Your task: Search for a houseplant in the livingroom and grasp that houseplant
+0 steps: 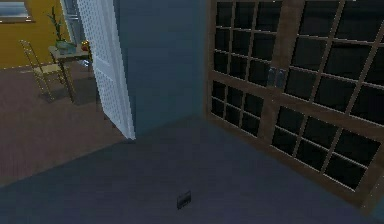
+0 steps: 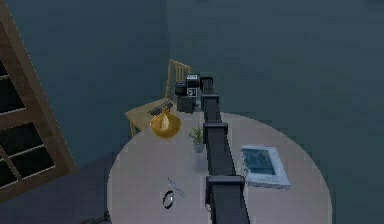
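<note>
Standing on the round white table (image 2: pixel 290 205), a small houseplant (image 2: pixel 197 138) is seen just left of the arm (image 2: pixel 222 160), about midway along the bar: thin green leaves rising from a small pot. Further left, toward the table's far rim, a rounded golden vessel (image 2: pixel 165 123) is set. Right of the arm lies a flat book (image 2: pixel 265 166), and a small ring-shaped object (image 2: pixel 172 198) rests toward the near edge. The gripper (image 2: pixel 182 90) is reached out past the table's far edge, in front of a wooden chair (image 2: pixel 177 70) by the blue wall. Whether the jaws are clenched or released cannot be told, nor whether anything is held.

In the forward view a second potted plant (image 1: pixel 62 35) is made out on a small table (image 1: pixel 75 52) in a yellow-walled room at far left, past a white door (image 1: pixel 105 60). A dark-paned glazed door (image 1: pixel 290 80) takes up the right.

The houseplant on the round table is judged light and easily toppled, its leaves soft and no use for a hold. The pot is taken to be stiff, perhaps smooth and breakable, so it is best gripped low across its body, below the foliage. For that the arm would need to be drawn in.
</note>
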Controlling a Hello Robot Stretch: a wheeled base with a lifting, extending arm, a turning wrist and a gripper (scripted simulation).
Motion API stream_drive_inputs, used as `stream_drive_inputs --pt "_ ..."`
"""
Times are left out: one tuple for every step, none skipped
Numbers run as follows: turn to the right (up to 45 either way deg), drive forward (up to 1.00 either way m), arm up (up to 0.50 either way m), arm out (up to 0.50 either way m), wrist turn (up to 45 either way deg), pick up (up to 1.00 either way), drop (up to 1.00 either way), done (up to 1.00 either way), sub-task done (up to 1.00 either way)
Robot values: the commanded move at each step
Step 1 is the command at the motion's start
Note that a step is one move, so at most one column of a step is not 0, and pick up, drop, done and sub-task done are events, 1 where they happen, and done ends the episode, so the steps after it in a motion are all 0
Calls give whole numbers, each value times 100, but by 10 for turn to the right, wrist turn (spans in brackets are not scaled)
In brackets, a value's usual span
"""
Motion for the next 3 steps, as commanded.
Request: stream_drive_inputs --pt "0 0 -30 0 0 0 0 0 0" --pt "0 0 0 0 0 100 0 0 0" --pt "0 0 10 0 0 0 0 0 0"
